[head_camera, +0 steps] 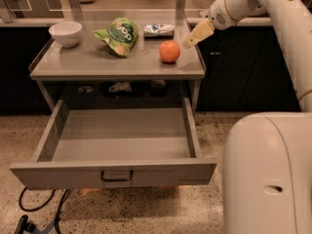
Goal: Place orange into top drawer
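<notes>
Your gripper (197, 34) hangs just off the back right edge of the grey table (97, 63), pointing down and to the left. From this angle you cannot tell whether it is clenched or released, but it grasps nothing. It sits at about 2 o'clock from the orange (169, 51), near the fruit but not touching it.

The orange rests on the table top close to the right edge, at about 3 o'clock from the table's middle. At the orange's 9 o'clock you have the green snack bag (118, 35), lying crumpled and well apart from it. At the orange's 11 o'clock, toward the back edge, lies a small silver-and-blue packet (158, 30). The white bowl (65, 33) stands upright in the far left corner, at 9 o'clock from the bag.

Behind the gripper, your white arm (273, 13) runs up and out toward 2 o'clock, then down the right side.

At 6 o'clock from the table top, the top drawer (122, 138) stands pulled fully out toward you, its grey floor exposed and its black handle (117, 176) centred on the front panel. The orange is not in it. Part of your white arm (268, 174) fills the corner at 4 o'clock, just beside the drawer's right front corner. Dark cables (29, 212) lie on the speckled floor at 7 o'clock.
</notes>
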You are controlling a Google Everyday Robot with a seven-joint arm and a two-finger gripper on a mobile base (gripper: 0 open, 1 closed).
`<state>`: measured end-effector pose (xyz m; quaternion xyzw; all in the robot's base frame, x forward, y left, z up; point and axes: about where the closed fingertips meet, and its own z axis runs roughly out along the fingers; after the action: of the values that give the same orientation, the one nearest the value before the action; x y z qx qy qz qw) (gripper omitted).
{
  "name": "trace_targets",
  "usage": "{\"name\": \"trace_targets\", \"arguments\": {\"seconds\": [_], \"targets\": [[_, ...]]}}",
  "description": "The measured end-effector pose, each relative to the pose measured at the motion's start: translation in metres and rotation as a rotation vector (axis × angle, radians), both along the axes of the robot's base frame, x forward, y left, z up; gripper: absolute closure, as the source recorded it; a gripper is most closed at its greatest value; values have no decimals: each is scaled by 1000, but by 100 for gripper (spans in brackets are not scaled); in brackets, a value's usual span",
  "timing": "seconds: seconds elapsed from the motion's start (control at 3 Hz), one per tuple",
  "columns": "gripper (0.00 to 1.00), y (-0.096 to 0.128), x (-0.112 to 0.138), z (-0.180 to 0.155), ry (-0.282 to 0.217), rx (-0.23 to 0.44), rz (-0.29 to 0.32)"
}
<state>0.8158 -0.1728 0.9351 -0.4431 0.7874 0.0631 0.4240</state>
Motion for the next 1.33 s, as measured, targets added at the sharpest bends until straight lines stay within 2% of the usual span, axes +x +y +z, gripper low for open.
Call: {"name": "trace_targets", "arguments": {"seconds": [0.33,0.67,1.0,1.33], "targets": [[0,15,1,-40,85,1,42],[0,46,-26,-67,196,72,185],[0,51,-32,-71,223,72,204],[0,49,-22,-77,213,85,174]]}}
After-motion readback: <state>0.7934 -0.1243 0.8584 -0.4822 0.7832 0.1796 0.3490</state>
